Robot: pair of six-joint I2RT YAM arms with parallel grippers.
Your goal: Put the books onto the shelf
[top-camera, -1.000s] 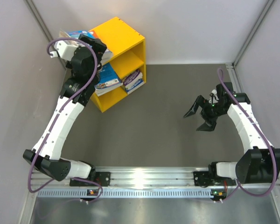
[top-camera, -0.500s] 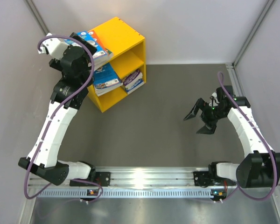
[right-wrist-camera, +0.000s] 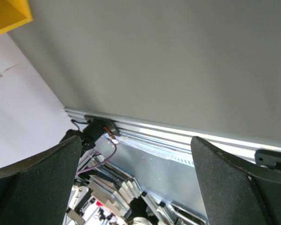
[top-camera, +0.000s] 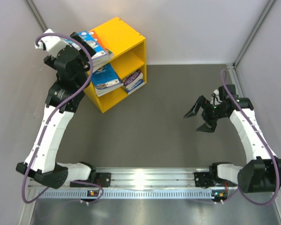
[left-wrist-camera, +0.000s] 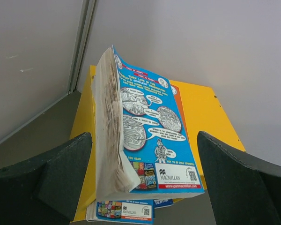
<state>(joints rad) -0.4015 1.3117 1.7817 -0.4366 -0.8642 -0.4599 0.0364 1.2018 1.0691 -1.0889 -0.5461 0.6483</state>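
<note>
Showing a late stage of shelving. The yellow shelf stands at 10 o'clock on the grey table. The upper-compartment books and lower-compartment books jut past its front edge. A blue paperback lies with another beneath it on the shelf's top, overhanging. The left gripper faces this stack, jaws wide apart and touching nothing. The right gripper hovers at 3 o'clock, spread and empty. No book shows on the table, so the task appears nearly complete, perhaps barring the top stack.
</note>
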